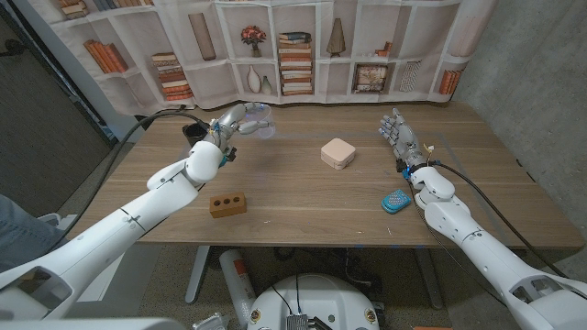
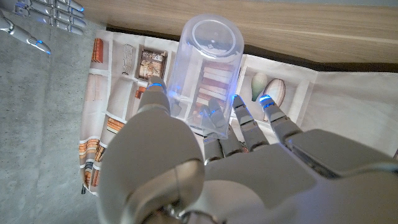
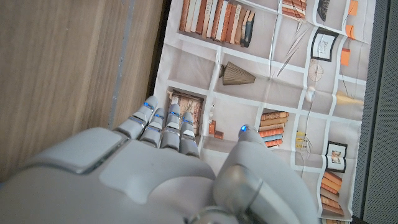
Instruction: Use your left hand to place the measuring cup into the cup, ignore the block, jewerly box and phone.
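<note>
My left hand is raised over the table's far left and grips a clear plastic measuring cup, which lies tilted on its side above the wood. In the left wrist view the clear cup sits between the thumb and fingers of that hand. A small black cup stands upright on the table just left of the hand. My right hand stands at the far right with its fingers apart and nothing in it; the right wrist view shows the same hand empty.
A brown block with three holes lies near the front left. A beige jewelry box sits at mid-table. A teal phone lies by my right forearm. A printed bookshelf backdrop hangs behind the table.
</note>
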